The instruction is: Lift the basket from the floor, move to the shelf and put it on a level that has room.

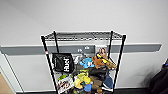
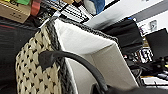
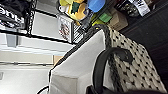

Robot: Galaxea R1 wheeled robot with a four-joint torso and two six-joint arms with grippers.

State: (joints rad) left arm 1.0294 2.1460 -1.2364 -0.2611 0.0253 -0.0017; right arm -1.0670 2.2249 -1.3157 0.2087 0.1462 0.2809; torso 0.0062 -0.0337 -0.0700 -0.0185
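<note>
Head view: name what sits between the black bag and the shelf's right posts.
In the head view, soft toys fill the stretch between the black bag and the shelf posts, with a blue one and a brown one uppermost.

the shelf (image 1: 83, 62), a black wire rack, stands against a white wall (image 1: 75, 15) that carries a grey horizontal band (image 1: 22, 49). its top level (image 1: 83, 35) lies bare. below it, a black bag (image 1: 63, 62) hangs at the left, beside a crowd of colourful soft toys (image 1: 96, 67).
</note>
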